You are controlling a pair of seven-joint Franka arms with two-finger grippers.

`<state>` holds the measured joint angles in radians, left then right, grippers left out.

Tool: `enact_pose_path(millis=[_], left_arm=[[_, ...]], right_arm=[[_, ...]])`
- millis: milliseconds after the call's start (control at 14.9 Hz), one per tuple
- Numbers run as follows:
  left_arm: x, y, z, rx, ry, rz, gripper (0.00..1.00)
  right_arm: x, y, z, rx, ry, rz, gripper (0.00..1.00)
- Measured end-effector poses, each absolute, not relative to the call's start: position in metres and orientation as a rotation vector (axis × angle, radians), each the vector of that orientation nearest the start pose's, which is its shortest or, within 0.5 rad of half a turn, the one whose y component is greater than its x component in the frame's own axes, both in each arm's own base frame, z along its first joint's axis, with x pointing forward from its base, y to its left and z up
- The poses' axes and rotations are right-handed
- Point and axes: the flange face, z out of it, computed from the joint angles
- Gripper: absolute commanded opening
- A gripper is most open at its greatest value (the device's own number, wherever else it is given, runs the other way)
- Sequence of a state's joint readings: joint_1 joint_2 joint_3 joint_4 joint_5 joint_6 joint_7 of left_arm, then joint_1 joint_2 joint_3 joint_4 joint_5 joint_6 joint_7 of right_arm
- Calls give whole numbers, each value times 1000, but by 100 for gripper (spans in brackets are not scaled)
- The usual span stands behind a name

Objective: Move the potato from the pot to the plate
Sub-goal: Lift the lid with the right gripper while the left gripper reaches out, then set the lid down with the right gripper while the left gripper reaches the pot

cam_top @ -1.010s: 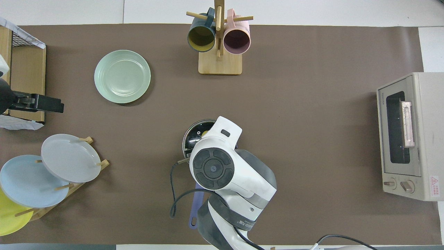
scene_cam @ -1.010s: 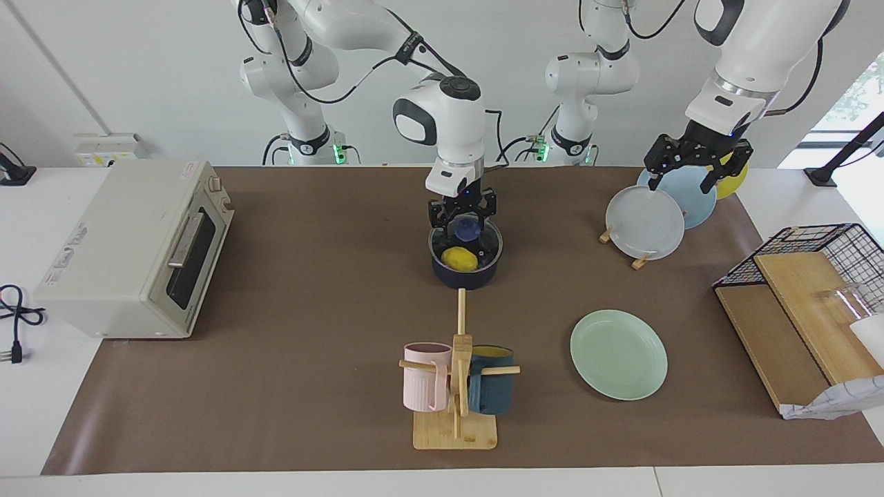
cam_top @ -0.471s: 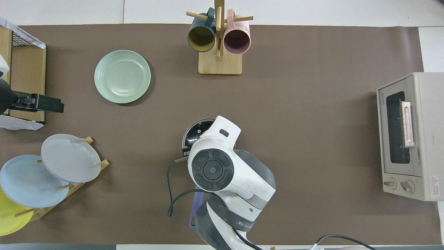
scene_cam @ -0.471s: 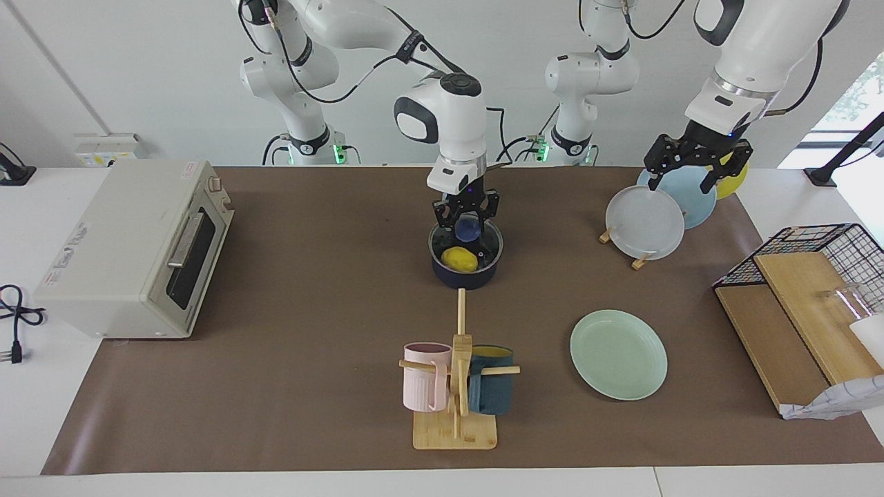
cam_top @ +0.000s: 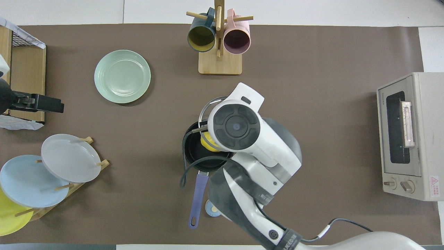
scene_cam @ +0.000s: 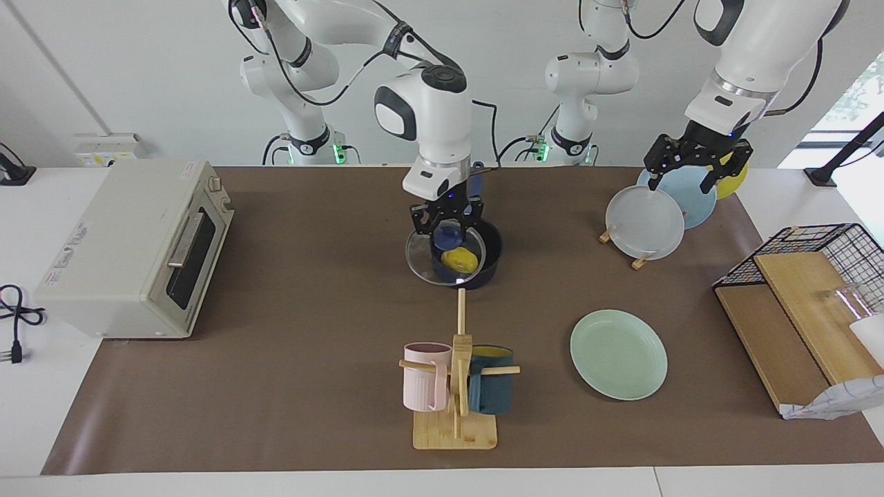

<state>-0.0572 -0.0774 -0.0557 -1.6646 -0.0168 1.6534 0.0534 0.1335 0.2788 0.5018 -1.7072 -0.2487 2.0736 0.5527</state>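
The dark blue pot [scene_cam: 487,270] stands mid-table, its long handle [cam_top: 197,199] pointing toward the robots. The yellow potato [scene_cam: 460,259] lies inside it and also shows in the overhead view [cam_top: 206,144]. My right gripper [scene_cam: 447,222] is shut on the blue knob of the pot's glass lid [scene_cam: 416,265], holding it lifted and shifted off the pot toward the right arm's end. The mint-green plate [scene_cam: 618,353] lies empty, farther from the robots than the pot, toward the left arm's end [cam_top: 122,76]. My left gripper [scene_cam: 688,171] waits open over the plate rack.
A toaster oven [scene_cam: 131,248] stands at the right arm's end. A mug rack [scene_cam: 456,386] with a pink and a teal mug stands farther from the robots than the pot. A plate rack [scene_cam: 646,221] and a wire basket [scene_cam: 815,276] stand at the left arm's end.
My right gripper has lifted the glass lid off the pot and carried it toward the right arm's end. The pot is now partly uncovered. The left arm has not moved.
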Motion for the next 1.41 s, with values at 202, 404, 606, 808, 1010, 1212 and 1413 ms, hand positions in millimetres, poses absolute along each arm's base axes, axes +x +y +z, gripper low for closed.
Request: enact_pose_path(millis=[202, 404, 606, 808, 1010, 1212, 1413], left_arm=[[535, -63, 630, -3143, 261, -109, 100], [534, -72, 630, -3143, 278, -114, 100], [527, -115, 625, -3155, 206, -98, 100], [511, -183, 598, -3164, 139, -46, 100], [500, -251, 548, -3181, 67, -21, 100], [488, -325, 486, -3190, -20, -11, 100], [486, -370, 429, -3194, -26, 0, 100]], right_arm=[[587, 265, 449, -3163, -308, -184, 46], [616, 178, 440, -3175, -390, -93, 46], [630, 95, 430, -3158, -461, -20, 46], [625, 51, 406, -3148, -484, 30, 46], [614, 45, 380, -3144, -486, -17, 47], [598, 43, 362, -3148, -494, -32, 47], [590, 23, 350, -3150, -492, -35, 50]])
